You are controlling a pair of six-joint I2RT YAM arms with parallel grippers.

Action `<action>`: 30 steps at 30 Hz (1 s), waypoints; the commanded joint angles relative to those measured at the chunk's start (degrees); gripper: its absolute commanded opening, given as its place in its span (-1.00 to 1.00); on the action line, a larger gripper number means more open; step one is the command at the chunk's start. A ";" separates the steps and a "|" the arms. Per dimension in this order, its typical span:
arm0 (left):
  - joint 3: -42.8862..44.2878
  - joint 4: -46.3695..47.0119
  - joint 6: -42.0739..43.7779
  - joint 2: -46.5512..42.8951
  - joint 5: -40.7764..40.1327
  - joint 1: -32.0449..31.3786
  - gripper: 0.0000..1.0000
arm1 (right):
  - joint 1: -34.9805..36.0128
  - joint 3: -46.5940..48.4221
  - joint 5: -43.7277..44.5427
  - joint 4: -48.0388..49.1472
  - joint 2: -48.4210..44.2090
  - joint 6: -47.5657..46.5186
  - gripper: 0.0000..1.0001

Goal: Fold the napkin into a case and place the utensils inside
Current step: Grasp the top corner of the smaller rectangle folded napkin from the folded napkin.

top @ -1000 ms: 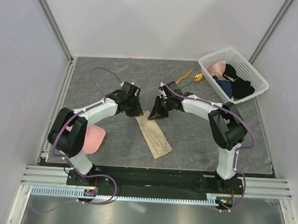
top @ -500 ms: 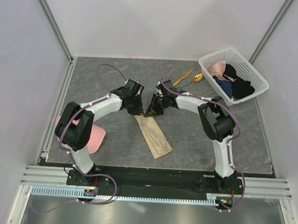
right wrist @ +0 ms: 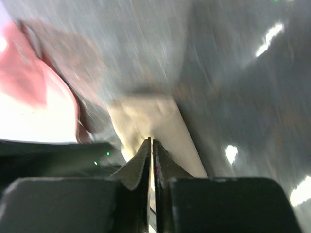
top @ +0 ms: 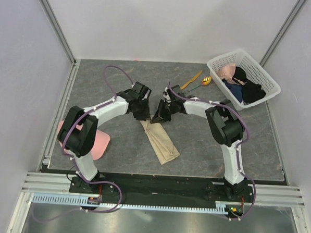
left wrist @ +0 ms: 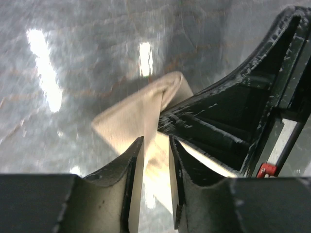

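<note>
Grey desk (top: 206, 145) holds the strip-folded napkin (top: 162, 143), left gripper (left wrist: 154, 145) slightly spread over its upper end, right gripper (right wrist: 151, 143) pressed together beside it: folding seems unfinished, so the utensils (top: 193, 79) probably await a pocket.

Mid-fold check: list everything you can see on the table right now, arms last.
napkin: one, beige, folded into a strip at table centre
knife: one, orange, far side, left of the basket
spoon: one, yellow bowl, green handle, beside the knife
basket: one, white, far right corner
clothes: a heap, dark and pink, inside the basket
cap: one, pink, near left
table: one, grey
left gripper: black, at the napkin's far end, jaws slightly apart
right gripper: black, same end, jaws together
</note>
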 commanded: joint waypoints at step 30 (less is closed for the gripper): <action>-35.26 15.92 -37.85 -18.87 12.97 -5.24 -0.68 | 17.69 0.55 30.66 -37.10 -17.15 -30.71 -0.21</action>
